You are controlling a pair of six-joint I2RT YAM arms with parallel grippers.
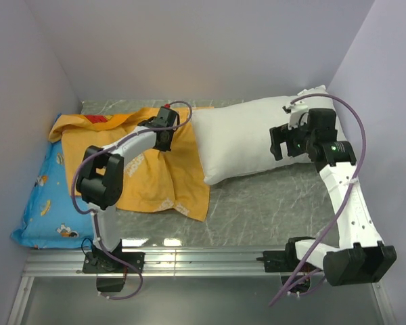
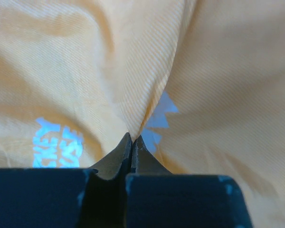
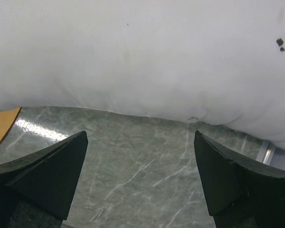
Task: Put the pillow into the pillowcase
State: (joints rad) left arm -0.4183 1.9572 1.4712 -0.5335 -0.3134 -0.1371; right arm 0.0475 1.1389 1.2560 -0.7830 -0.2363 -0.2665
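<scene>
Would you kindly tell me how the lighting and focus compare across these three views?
Top external: sharp, evenly lit, mild glare on the table. Left wrist: pillowcase washed out, its print tinted blue, left end effector near-black. Right wrist: pillow blown nearly featureless.

Grey table (image 1: 257, 210): pillow (image 1: 243, 139), pillowcase (image 1: 155, 186), blue cloth (image 1: 44, 203)

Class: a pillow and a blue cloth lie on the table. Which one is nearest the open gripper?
The plain white pillow, beside the open right gripper; the blue cartoon-print cloth lies far left.
</scene>
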